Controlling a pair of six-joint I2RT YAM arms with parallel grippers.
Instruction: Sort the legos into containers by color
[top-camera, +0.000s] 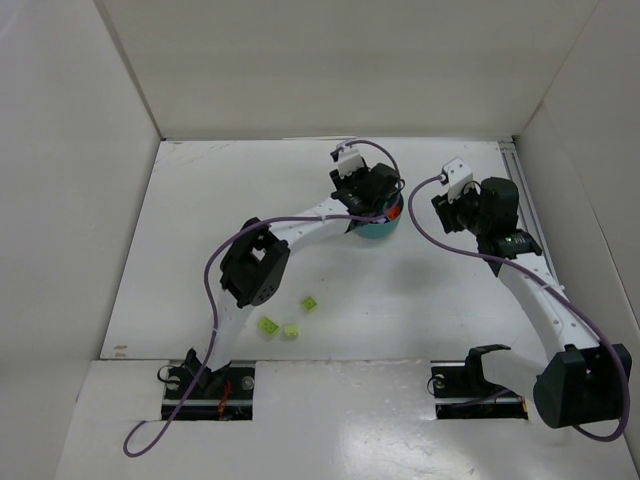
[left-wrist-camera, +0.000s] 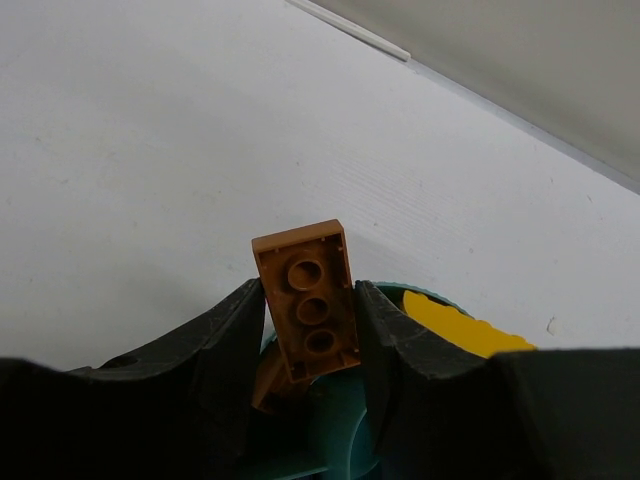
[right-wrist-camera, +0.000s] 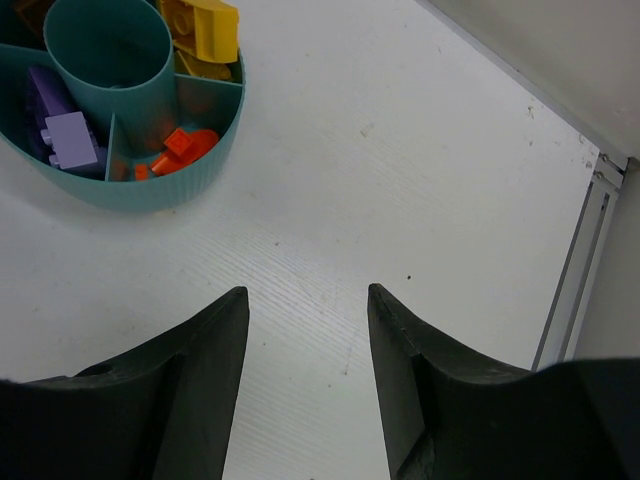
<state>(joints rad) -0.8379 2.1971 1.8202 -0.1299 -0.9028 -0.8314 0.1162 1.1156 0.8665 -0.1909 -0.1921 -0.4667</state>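
My left gripper (left-wrist-camera: 308, 288) is shut on a brown brick (left-wrist-camera: 300, 262), which stands on end, tilted, between the fingers. It hangs over the teal dish (left-wrist-camera: 345, 420), where a second brown brick (left-wrist-camera: 270, 385) lies in a compartment and a yellow piece (left-wrist-camera: 460, 325) shows to the right. In the right wrist view the dish (right-wrist-camera: 190, 175) holds lilac bricks (right-wrist-camera: 68, 140), orange-red pieces (right-wrist-camera: 185, 148) and yellow bricks (right-wrist-camera: 205, 25) around a central cup (right-wrist-camera: 110, 50). Three lime green bricks (top-camera: 311, 303) (top-camera: 267, 326) (top-camera: 291, 330) lie loose near the left arm. My right gripper (right-wrist-camera: 308, 292) stands open over bare table, right of the dish.
White walls close in the table at the back and both sides. An aluminium rail (right-wrist-camera: 585, 260) runs along the right edge, close to the right arm (top-camera: 500, 215). The left arm's elbow (top-camera: 255, 265) and its purple cable hang over the table just beside the green bricks.
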